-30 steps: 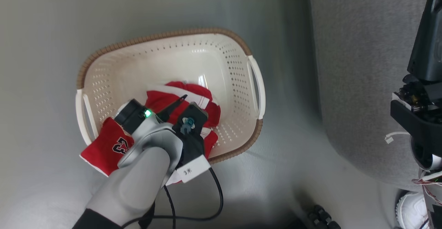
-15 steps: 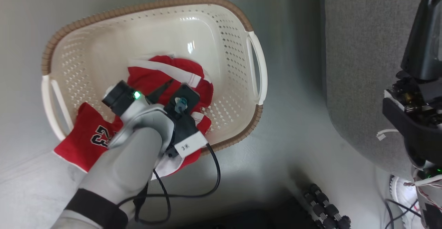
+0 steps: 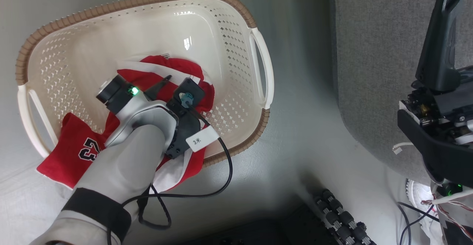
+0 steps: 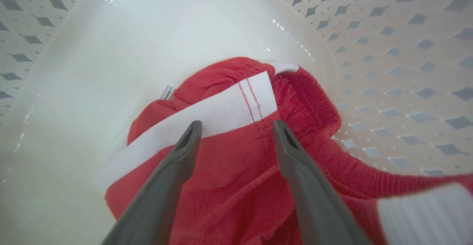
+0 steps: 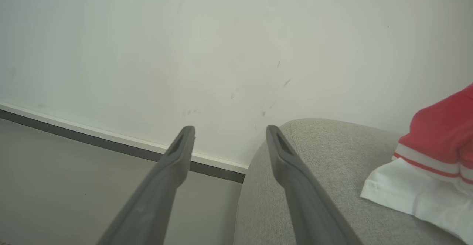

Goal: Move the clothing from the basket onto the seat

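Nearest the head camera, the left arm's pale forearm (image 3: pixel 122 163) is seen reaching down into the basket (image 3: pixel 129 3), with a black cable (image 3: pixel 230 165) looped beside it and a white label (image 3: pixel 201 138) fixed at the wrist. At its end the left gripper (image 4: pixel 237 123) is shown with its two dark fingers spread wide, and nothing is clasped between them. The tips are poised over a white band on the crumpled red clothing (image 3: pixel 155 80) at the basket's bottom (whether they touch the fabric cannot be told). A further part of the clothing, a red piece (image 3: pixel 79 149) printed with a dark 23, is draped over the basket's near rim and hangs outside it. The basket itself is set on the grey floor (image 3: pixel 295 134), its brown rim ringing cream perforated walls, with a handle at either end. Farther to the right, apart from the basket, the grey seat (image 3: pixel 369 53) is found, with the dark right arm (image 3: pixel 439 64) in front of it. The right gripper (image 5: pixel 230 128) is likewise spread wide and empty, pointed past the seat's rounded edge toward a pale wall (image 5: pixel 221 34) and its dark skirting (image 5: pixel 92 141). One red and white garment (image 5: pixel 436 134) is already laid on the seat.
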`<state>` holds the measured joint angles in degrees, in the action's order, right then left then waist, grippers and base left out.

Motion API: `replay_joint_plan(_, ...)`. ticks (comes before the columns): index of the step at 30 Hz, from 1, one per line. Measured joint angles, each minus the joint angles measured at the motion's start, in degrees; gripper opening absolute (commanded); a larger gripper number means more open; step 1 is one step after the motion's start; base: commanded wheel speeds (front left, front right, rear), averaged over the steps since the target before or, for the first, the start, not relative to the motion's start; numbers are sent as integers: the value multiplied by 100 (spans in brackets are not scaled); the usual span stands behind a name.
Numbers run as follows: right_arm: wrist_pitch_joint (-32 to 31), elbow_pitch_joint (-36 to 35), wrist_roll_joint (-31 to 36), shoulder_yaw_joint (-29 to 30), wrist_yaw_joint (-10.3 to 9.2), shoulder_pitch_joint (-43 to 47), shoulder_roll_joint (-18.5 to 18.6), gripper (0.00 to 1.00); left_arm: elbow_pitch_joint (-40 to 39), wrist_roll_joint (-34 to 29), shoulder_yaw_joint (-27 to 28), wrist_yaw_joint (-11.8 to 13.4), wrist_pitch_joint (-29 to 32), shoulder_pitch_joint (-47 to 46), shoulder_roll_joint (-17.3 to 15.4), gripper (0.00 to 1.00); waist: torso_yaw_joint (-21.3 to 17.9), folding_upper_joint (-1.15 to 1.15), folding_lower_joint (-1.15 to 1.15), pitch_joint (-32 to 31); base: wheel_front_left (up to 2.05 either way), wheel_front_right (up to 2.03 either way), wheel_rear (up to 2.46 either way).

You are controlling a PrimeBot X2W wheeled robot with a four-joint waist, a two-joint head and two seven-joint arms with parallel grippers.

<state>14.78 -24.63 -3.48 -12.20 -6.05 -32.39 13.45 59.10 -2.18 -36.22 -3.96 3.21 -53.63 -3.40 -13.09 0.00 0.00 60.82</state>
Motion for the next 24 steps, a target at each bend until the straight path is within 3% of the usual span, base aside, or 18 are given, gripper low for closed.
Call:
replay_joint_plan(10, 0, -88, 55, -8, -7, 91, -20, 100, 460, -96, -7, 196, 177, -226, 11, 100, -69, 0, 0, 7, 0, 0, 0)
replay_joint_plan(12, 0, -88, 58, -16, -7, 125, -32, 100, 523, -96, -5, 224, 231, -282, 12, 81, -73, 0, 0, 7, 0, 0, 0)
replay_joint_plan(14, 0, -89, 58, -22, -7, 125, -38, 100, 573, -96, -2, 253, 233, -295, 15, 46, -75, 0, 0, 5, 0, 0, 0)
replay_joint_plan(16, 0, -91, 58, -22, -7, 125, -40, 100, 631, -96, -2, 299, 233, -320, 25, 28, -76, 0, 0, 3, 0, 0, 0)
replay_joint_plan(18, 0, -91, 59, -18, -7, 125, -40, 100, 670, -94, 5, 310, 233, -363, 26, 1, -74, 0, 0, -1, 0, 0, 0)
replay_joint_plan(24, 0, -81, 58, 31, -7, 121, -40, 100, 695, -48, 66, 352, 162, -465, 32, 0, -47, 0, 0, -20, 0, 0, 0)
